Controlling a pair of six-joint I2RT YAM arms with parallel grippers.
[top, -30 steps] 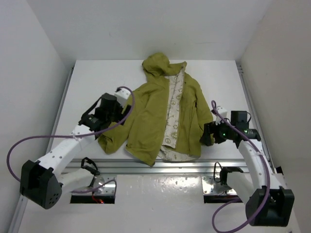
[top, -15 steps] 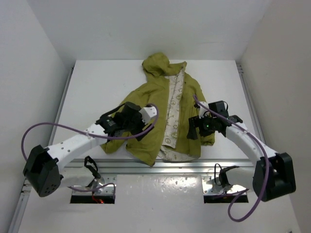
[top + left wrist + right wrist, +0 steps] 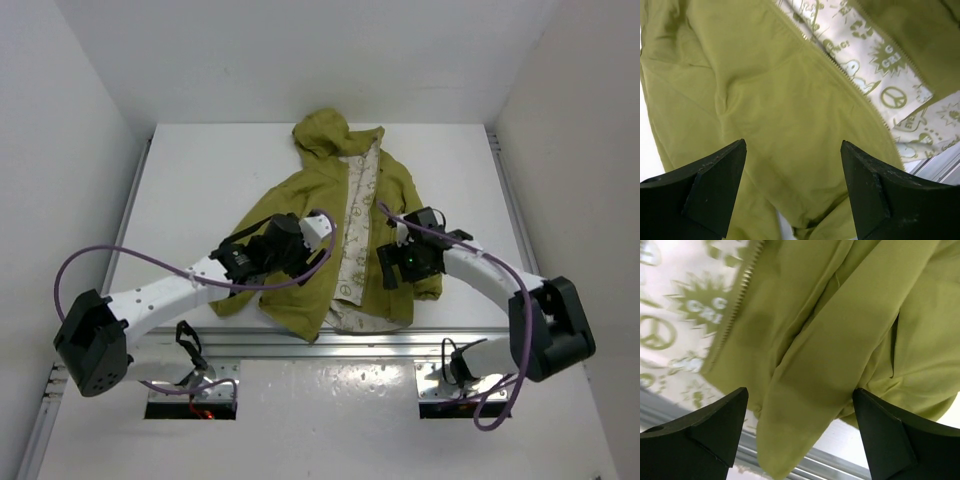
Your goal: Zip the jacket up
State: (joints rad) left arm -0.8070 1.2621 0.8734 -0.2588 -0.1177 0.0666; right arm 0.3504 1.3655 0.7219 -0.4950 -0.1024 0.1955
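The jacket point(image 3: 300, 195) lies unzipped in the middle of the overhead frame, hood toward the top. My left pincer point(image 3: 792, 145) hangs wide open over its left-of-frame panel, gripping nothing. My right pincer point(image 3: 800, 390) gapes, equally empty, over the right-hand front panel.

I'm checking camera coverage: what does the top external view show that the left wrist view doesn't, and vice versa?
Only top external: the whole jacket with its hood, left arm, right arm, table. Only left wrist: zipper teeth along the panel edge, a peace sign printed on the lining, the left gripper open. Both: the olive jacket lying unzipped, cream lining exposed.
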